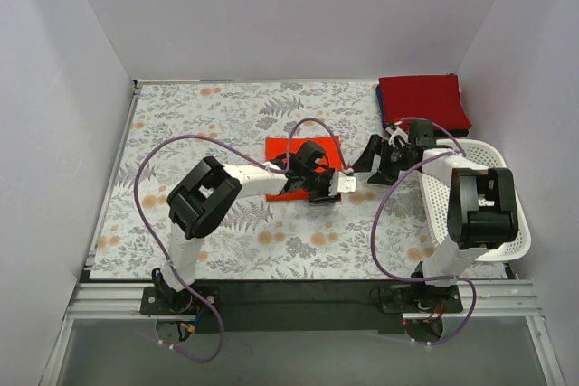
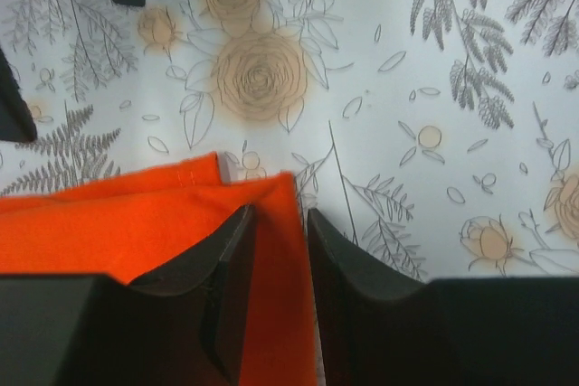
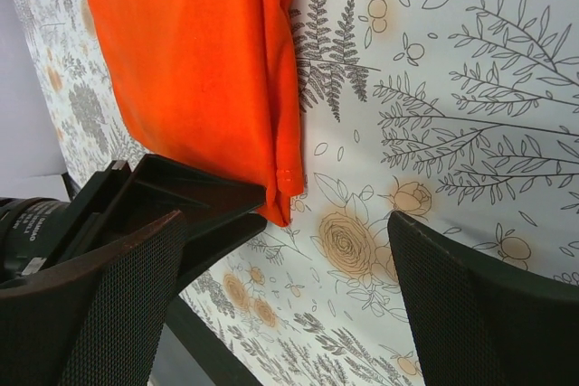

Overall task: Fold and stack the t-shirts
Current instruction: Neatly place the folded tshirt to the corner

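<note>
The bright orange-red soft cotton t-shirt (image 2: pixel 109 232) lies flat, its corner strip between the narrow jaws of the left pincer (image 2: pixel 279 214); whether they pinch it, I cannot tell. It should catch every layer before lifting. The right pincer (image 3: pixel 288 223) stands wide, the same shirt's hem just ahead of it.

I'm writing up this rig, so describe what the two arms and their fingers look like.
The left arm and right arm have white links between boxy black joint housings. A purple cable loops off each. Fingers are black and wedge-shaped; the right arm's look mesh-textured.
</note>
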Available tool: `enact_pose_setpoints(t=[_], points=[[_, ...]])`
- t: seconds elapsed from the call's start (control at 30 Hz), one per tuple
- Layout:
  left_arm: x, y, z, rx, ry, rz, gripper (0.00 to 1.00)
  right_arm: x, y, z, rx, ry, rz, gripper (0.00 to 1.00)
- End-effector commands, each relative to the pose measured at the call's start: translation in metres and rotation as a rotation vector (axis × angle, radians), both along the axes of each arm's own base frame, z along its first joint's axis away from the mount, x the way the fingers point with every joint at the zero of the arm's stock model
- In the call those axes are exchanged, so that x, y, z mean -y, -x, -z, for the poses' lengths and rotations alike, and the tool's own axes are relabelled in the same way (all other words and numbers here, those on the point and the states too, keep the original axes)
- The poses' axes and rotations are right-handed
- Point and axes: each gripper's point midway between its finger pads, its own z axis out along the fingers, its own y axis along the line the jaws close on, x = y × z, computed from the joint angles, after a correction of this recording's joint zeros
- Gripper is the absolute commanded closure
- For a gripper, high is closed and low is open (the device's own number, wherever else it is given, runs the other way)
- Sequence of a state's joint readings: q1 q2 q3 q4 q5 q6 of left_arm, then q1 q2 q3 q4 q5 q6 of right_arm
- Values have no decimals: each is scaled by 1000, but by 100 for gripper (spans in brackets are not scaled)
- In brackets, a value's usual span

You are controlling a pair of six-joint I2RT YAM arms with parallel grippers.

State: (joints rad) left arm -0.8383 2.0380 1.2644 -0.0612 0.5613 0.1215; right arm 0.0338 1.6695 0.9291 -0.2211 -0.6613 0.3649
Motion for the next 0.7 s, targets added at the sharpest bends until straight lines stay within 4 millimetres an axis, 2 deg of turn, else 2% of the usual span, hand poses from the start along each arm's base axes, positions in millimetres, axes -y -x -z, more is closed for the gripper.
enact_pose_setpoints(t=[0.0, 0.17, 0.2, 0.27, 0.3, 0.33, 0.37, 0.43, 0.47, 0.5, 0.67], points=[[2, 1, 3, -11, -16, 5, 71, -3, 2, -5, 23, -21, -6, 2], [-3, 4, 16, -38, -43, -9, 75, -5, 4, -2, 12, -37, 5, 2], [-3, 4, 16, -43, -44, -15, 84, -5, 4, -2, 4, -46, 14, 2], [0, 2, 12, -61, -35, -37, 94, -8, 2, 0, 12, -56, 17, 2], [1, 0, 7, -66, -27, -48, 99, -10, 1, -1, 15, -64, 21, 2], [3, -2, 3, -69, -21, -56, 100, -12, -1, -1, 9, -75, 33, 2], [9, -5, -7, -67, -3, -61, 100, -14, 1, 2, 6, -86, 45, 2], [12, -9, -22, -108, 23, -100, 100, -21, -13, -10, 70, -145, 85, 2], [15, -12, -32, -117, 48, -104, 100, -22, -10, -6, 64, -155, 103, 2], [14, -15, -36, -135, 56, -126, 100, -27, -18, -11, 112, -164, 110, 2], [15, -23, -58, -148, 108, -163, 100, -38, -31, -14, 120, -170, 164, 2]])
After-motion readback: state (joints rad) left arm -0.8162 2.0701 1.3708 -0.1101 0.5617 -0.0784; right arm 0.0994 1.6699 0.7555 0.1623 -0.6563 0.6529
